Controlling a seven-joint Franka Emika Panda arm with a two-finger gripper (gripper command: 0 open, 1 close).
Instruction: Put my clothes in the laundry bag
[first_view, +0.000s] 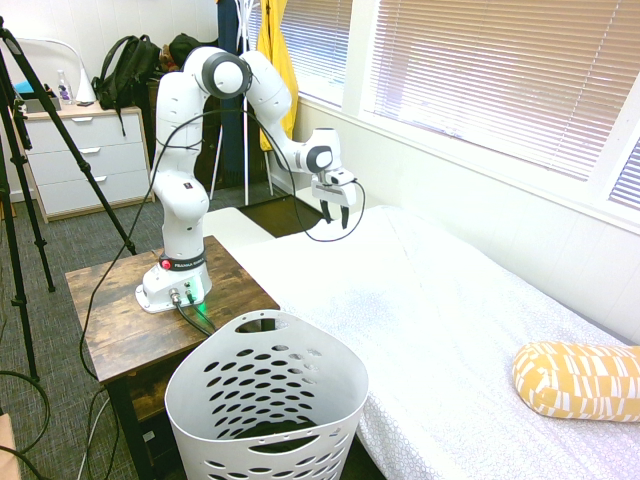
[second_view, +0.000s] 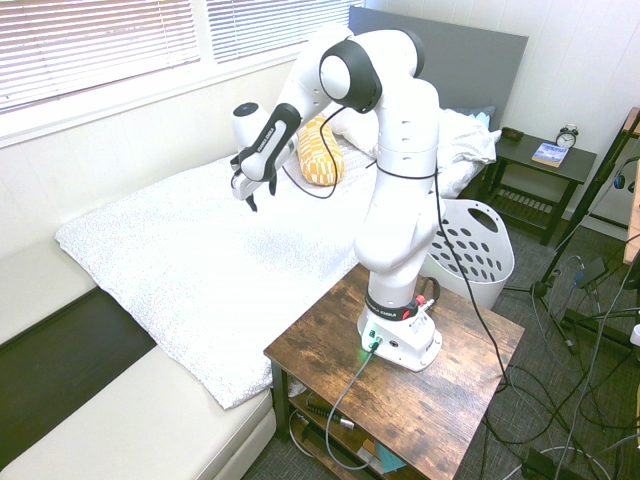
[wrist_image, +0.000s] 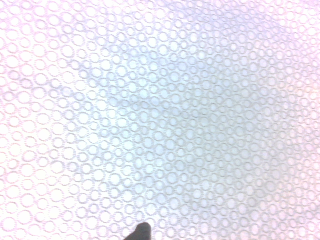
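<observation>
Hovering over the bed (first_view: 440, 300), the pincer (first_view: 336, 214) points steeply down, dark fingers spread apart with nothing between them, clear of the cover.

Bedspread: white, matte, embossed all over with small rings; the wrist view shows only that pattern, softly blurred, plus a dark sliver at its lower edge that I can't identify.

Laundry basket (first_view: 268, 400): tall white moulded plastic, glossy, oval holes all round, cut-out handle slots at the rim. It stands on the floor between the desk (first_view: 120, 310) and the bed. Something dark lies at its bottom, seen through the holes in the first exterior view; looks like the black garment (first_view: 268, 432), but shape and folds are not readable. In the second exterior view the arm hides only the basket's left edge and its inside can't be seen.

Desk: dark rustic wood top, black frame.

Yellow pillow (first_view: 578, 378) with white dashes lies at the bed's far end, cut off by the frame edge. Yellow garment (first_view: 277, 60) hangs by the window, partly behind the arm. Black backpack (first_view: 125, 70) sits on the white dresser (first_view: 85, 160).
</observation>
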